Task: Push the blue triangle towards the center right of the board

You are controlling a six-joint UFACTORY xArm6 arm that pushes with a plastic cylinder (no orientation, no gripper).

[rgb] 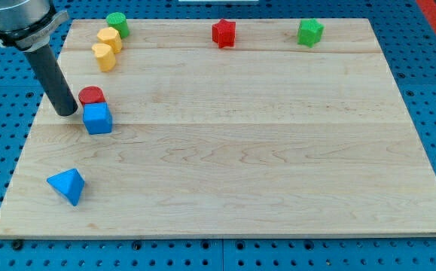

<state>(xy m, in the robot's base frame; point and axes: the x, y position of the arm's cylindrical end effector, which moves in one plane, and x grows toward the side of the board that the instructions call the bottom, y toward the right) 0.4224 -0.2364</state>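
Note:
The blue triangle lies near the board's bottom left corner. My tip rests on the board at the left side, well above the triangle. It stands just left of a red cylinder and a blue cube, close to both. The rod rises from the tip toward the view's top left.
Two yellow blocks and a green cylinder sit at the top left. A red star-shaped block and a green block sit along the top edge. The wooden board lies on a blue pegboard surface.

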